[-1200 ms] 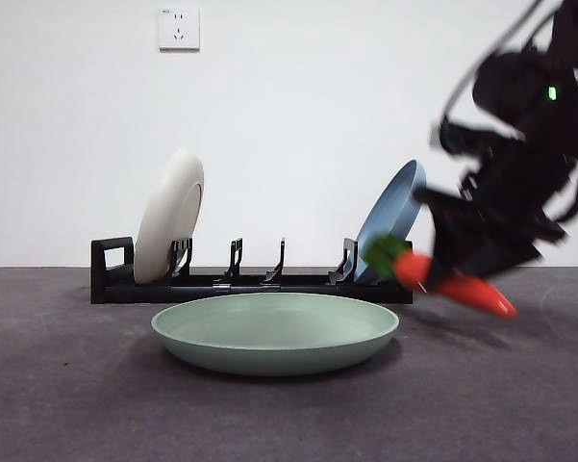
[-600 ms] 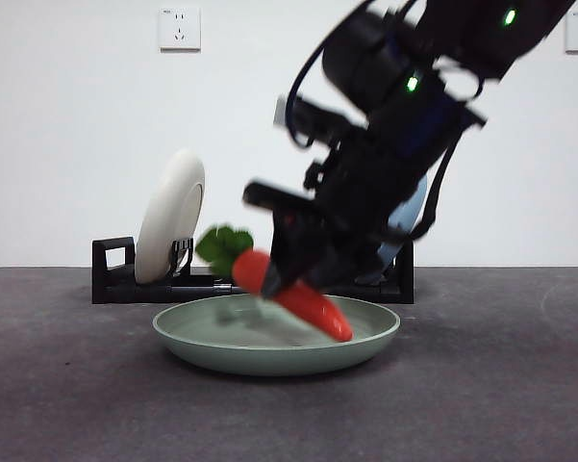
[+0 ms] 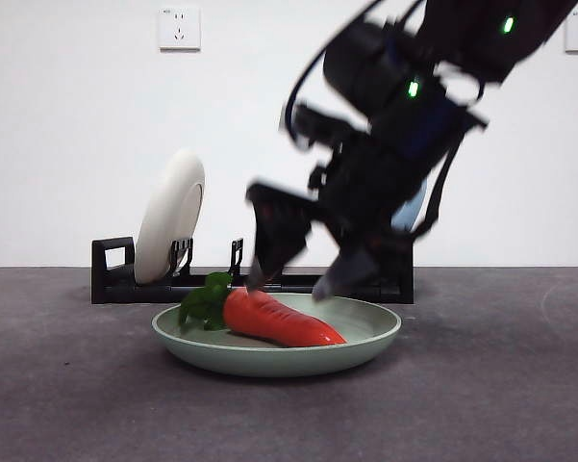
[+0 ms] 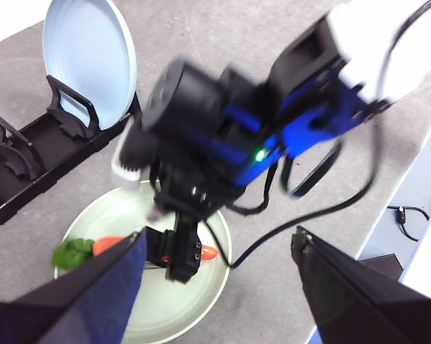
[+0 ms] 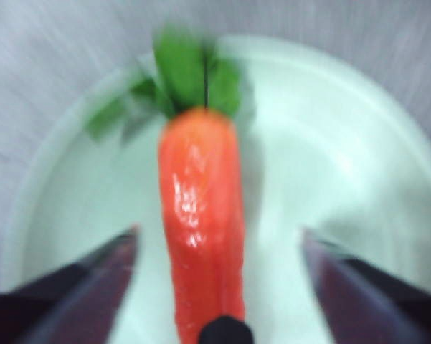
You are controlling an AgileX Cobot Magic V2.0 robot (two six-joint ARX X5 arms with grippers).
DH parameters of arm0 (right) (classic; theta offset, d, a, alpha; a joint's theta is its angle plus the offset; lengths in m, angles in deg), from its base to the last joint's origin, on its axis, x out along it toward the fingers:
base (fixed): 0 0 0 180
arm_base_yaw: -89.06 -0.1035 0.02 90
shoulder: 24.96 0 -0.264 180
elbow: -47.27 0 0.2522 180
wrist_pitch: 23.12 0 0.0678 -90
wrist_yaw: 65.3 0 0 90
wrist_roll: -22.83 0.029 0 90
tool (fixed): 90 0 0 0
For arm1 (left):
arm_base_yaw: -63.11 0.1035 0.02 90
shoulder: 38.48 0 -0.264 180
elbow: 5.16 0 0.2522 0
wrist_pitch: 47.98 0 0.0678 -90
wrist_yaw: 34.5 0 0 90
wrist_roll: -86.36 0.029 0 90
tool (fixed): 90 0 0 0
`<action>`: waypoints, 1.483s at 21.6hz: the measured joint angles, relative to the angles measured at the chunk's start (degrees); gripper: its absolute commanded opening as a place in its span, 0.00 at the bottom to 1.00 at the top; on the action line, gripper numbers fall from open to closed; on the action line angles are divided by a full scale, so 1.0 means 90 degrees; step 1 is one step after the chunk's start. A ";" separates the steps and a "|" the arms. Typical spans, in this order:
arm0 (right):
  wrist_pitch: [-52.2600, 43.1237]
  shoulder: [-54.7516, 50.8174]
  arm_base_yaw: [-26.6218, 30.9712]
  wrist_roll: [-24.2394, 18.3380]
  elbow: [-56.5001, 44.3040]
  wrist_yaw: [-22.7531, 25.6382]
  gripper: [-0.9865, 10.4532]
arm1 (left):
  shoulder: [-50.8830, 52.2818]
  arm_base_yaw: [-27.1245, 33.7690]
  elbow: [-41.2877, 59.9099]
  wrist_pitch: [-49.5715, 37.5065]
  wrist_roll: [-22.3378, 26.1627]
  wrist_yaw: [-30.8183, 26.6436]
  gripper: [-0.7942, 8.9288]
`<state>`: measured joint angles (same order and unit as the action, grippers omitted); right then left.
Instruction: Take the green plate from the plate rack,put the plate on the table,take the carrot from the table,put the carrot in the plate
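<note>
The carrot (image 3: pixel 269 320) lies on its side in the green plate (image 3: pixel 269 361), leaves toward the cream plate's side. The plate rests on the table (image 3: pixel 500 385) in front of the plate rack (image 3: pixel 154 286). My right gripper (image 3: pixel 290 284) hovers just above the carrot, jaws open and apart from it. In the right wrist view the carrot (image 5: pixel 201 236) lies between the spread jaws on the plate (image 5: pixel 330 143). My left gripper (image 4: pixel 219 236) is open and empty, high above, looking down on the plate (image 4: pixel 150 315), the carrot (image 4: pixel 107 246) and the rack (image 4: pixel 29 179).
A cream-white plate (image 3: pixel 170 217) stands in the rack near its loop end. A blue plate (image 4: pixel 93 57) stands at the rack's other end, mostly hidden behind the right arm (image 3: pixel 404 115) in the front view. The table's edge (image 4: pixel 387 179) shows in the left wrist view.
The right gripper carried the carrot from the right side over the green plate, lowered it and opened. The carrot now lies in the plate, released.
</note>
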<state>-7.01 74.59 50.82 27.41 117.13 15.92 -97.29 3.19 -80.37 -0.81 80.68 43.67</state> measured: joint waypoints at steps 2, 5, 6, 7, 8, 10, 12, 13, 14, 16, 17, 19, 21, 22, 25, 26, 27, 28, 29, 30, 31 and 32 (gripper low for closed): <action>0.0364 -0.0561 0.0000 0.0017 0.0000 0.0000 0.61 | 0.0000 0.0000 0.0000 0.0000 0.0000 -0.0002 0.44; 0.1571 -0.1671 0.0000 0.0041 0.0000 -0.0027 0.61 | 0.0000 0.0000 0.0000 0.0100 0.0000 0.0000 0.44; 0.2021 -0.2035 0.0000 0.0041 0.0000 -0.0095 0.61 | 0.0000 0.0000 0.0000 0.0165 0.0000 -0.0002 0.44; 0.2603 -0.2460 0.0000 0.0041 0.0000 -0.0265 0.61 | 0.0000 0.0000 0.0000 0.0243 0.0000 0.0000 0.44; 0.3194 -0.2900 -0.0002 0.0041 0.0000 -0.0376 0.61 | 0.0000 0.0000 0.0000 0.0318 0.0000 0.0000 0.44; 0.4238 -0.3750 -0.0005 0.0039 0.0000 -0.0515 0.61 | 0.0000 0.0000 0.0000 0.0406 0.0000 0.0000 0.44; 0.5003 -0.4471 -0.0005 0.0039 0.0000 -0.0520 0.59 | 0.0000 0.0000 0.0000 0.0481 0.0000 0.0000 0.44; 0.5209 -0.4687 -0.0005 0.0039 0.0000 -0.0520 0.55 | 0.0000 0.0000 0.0000 0.0517 0.0000 0.0000 0.44; 0.5389 -0.4891 -0.0005 0.0039 0.0000 -0.0520 0.51 | 0.0000 0.0000 0.0000 0.0549 0.0000 0.0002 0.44; 0.5693 -0.5226 -0.0005 0.0041 0.0000 -0.0520 0.43 | 0.0000 0.0000 0.0000 0.0651 0.0000 0.0002 0.43; 0.5836 -0.5389 -0.0005 0.0041 0.0000 -0.0520 0.38 | 0.0000 0.0000 0.0000 0.0719 0.0000 0.0002 0.43; 0.6050 -0.5617 -0.0005 0.0041 0.0000 -0.0520 0.29 | 0.0000 0.0000 0.0000 0.0848 0.0000 0.0002 0.40; 0.6275 -0.5816 -0.0005 0.0041 0.0000 -0.0520 0.16 | 0.0000 0.0000 0.0000 0.1022 0.0000 0.0002 0.20; 0.6377 -0.5887 -0.0005 0.0041 0.0000 -0.0517 0.09 | 0.0000 0.0000 0.0000 0.1110 0.0000 0.0002 0.08; 0.6555 -0.5994 -0.0005 0.0036 0.0000 -0.0517 0.08 | 0.0000 0.0000 0.0000 0.1285 0.0000 0.0002 0.07; 0.6577 -0.6006 -0.0005 0.0036 0.0000 -0.0517 0.08 | 0.0000 0.0000 0.0000 0.1299 0.0000 0.0002 0.07; 0.6581 -0.6008 -0.0005 0.0036 0.0000 -0.0517 0.08 | 0.0000 0.0000 0.0000 0.1304 0.0000 0.0002 0.07; 0.6581 -0.6008 -0.0005 0.0036 0.0000 -0.0517 0.08 | 0.0000 0.0000 0.0000 0.1307 0.0000 0.0002 0.07; 0.6581 -0.6006 -0.0005 0.0036 0.0000 -0.0515 0.08 | 0.0000 0.0000 0.0000 0.1304 0.0000 0.0002 0.07; 0.6581 -0.6003 -0.0005 0.0039 0.0000 -0.0515 0.08 | 0.0000 0.0000 0.0000 0.1307 0.0000 0.0000 0.08; 0.6581 -0.6003 -0.0005 0.0041 0.0000 -0.0515 0.09 | 0.0000 0.0000 0.0000 0.1307 0.0000 0.0000 0.08; 0.6581 -0.6003 -0.0005 0.0041 0.0000 -0.0512 0.09 | 0.0000 0.0000 0.0000 0.1307 -0.0012 0.0000 0.08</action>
<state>52.22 20.56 50.78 27.78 117.13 11.31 -97.29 3.19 -80.37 10.95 80.57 43.67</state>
